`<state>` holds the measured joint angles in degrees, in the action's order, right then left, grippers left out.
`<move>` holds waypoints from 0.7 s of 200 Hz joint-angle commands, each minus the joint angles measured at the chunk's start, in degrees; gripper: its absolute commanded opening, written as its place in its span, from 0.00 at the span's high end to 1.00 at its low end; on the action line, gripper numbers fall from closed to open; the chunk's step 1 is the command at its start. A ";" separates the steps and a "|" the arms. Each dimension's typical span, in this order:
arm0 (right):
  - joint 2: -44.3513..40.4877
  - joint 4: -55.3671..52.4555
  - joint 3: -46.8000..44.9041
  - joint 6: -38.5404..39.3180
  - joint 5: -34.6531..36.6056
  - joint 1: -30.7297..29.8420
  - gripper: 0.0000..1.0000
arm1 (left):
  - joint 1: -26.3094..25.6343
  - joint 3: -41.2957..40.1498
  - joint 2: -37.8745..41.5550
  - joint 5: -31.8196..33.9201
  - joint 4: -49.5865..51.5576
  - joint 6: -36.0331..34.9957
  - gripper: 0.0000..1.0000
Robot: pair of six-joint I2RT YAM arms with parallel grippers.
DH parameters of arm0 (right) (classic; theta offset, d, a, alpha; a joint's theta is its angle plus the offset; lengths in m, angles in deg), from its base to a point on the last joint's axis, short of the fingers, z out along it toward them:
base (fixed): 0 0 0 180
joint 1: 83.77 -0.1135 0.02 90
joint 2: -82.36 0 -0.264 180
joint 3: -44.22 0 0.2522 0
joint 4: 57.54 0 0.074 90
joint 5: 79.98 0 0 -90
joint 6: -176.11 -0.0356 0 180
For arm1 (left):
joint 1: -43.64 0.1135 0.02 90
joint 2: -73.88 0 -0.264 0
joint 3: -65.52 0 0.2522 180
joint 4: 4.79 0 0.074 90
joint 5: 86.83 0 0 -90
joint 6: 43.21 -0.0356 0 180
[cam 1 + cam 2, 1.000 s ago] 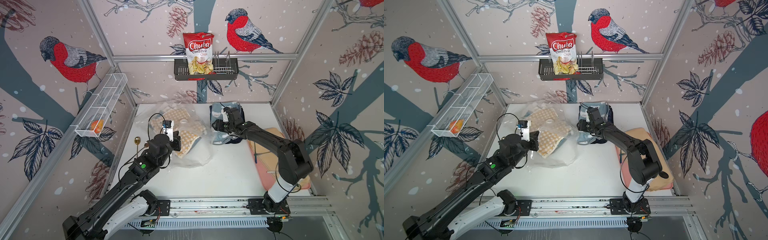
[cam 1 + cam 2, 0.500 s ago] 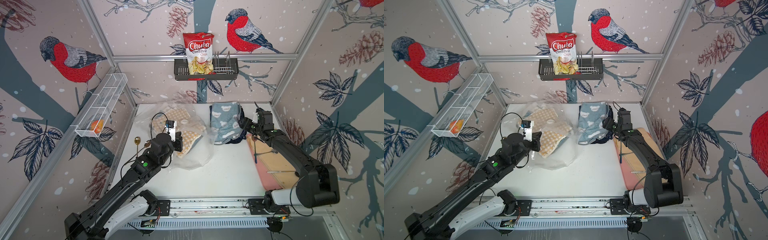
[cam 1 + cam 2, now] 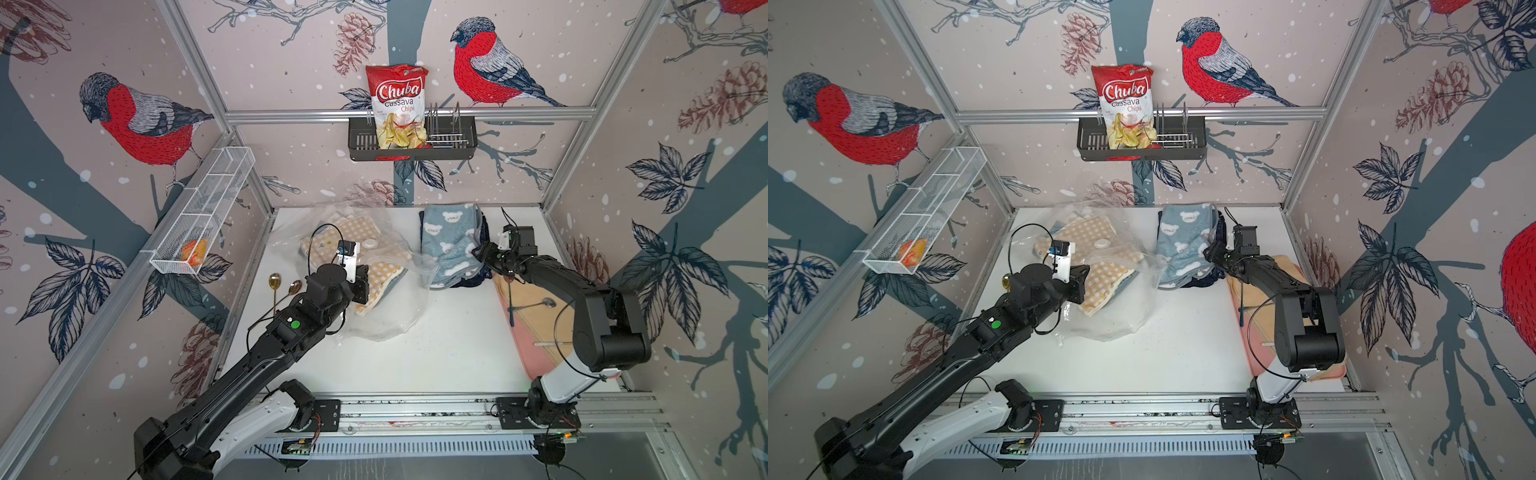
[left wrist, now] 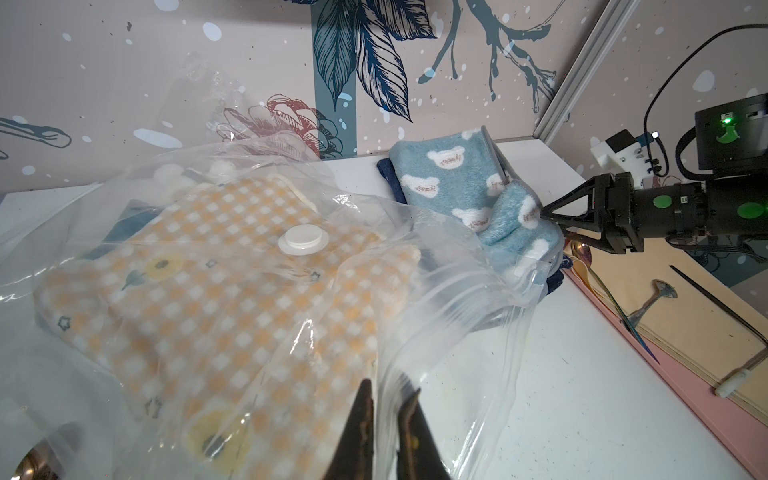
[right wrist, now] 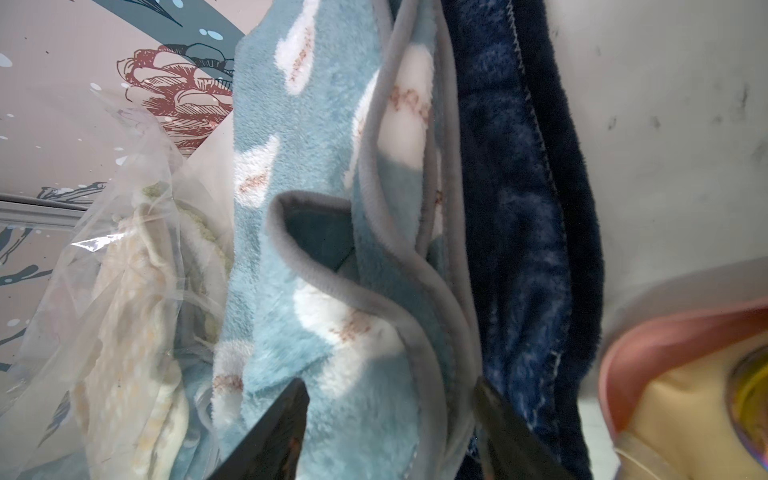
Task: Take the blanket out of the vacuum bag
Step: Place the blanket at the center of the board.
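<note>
Moved back in: right end effector (image 5: 390,386) at bear-print blanket (image 3: 449,237), jaws open astride its folded edge; left end effector (image 4: 386,399) nearly closed, vacuum bag (image 3: 390,316) film between, can't tell if gripping. Bag on bench (image 3: 436,353), checked blanket (image 3: 353,232) inside.

Brightness: both top views are bright and even, lit from above; my white worktop (image 3: 436,353) stays clean, not blown out.
Shadows: soft and faint, pooled under my left arm (image 3: 257,361).
Glare: white glints run along the creases of the vacuum bag (image 4: 457,299).
Distortion: wide-angle stretch; the frame rails (image 3: 198,62) splay toward the corners.
Focus: my right wrist view is soft up close; my right pincer (image 5: 388,399) shows as dark blurred wedges, the pink mat (image 5: 665,336) smeared.
</note>
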<state>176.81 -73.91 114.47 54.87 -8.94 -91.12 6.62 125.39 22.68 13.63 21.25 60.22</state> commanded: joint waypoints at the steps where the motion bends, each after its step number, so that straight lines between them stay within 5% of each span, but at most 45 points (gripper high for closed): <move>1: -0.05 1.40 -0.40 1.77 2.05 0.14 0.52 | 0.01 0.28 -0.51 -1.47 -1.65 -1.34 0.87; 25: 0.12 1.99 -1.03 1.98 1.88 0.41 0.84 | -0.03 0.58 -1.26 -1.71 -1.29 -1.66 0.88; 47: -1.22 2.68 -1.88 1.59 1.92 0.24 1.00 | 0.00 0.55 -1.27 -1.55 -1.20 -1.73 0.88; 140: -12.35 -0.48 -8.21 0.19 6.43 -1.52 1.00 | -0.49 0.52 0.09 -1.86 -1.20 -1.03 0.89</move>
<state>166.69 -72.99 108.74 55.96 -5.33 -92.72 6.49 125.45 22.24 12.23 21.25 58.83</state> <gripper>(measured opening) 0.050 0.109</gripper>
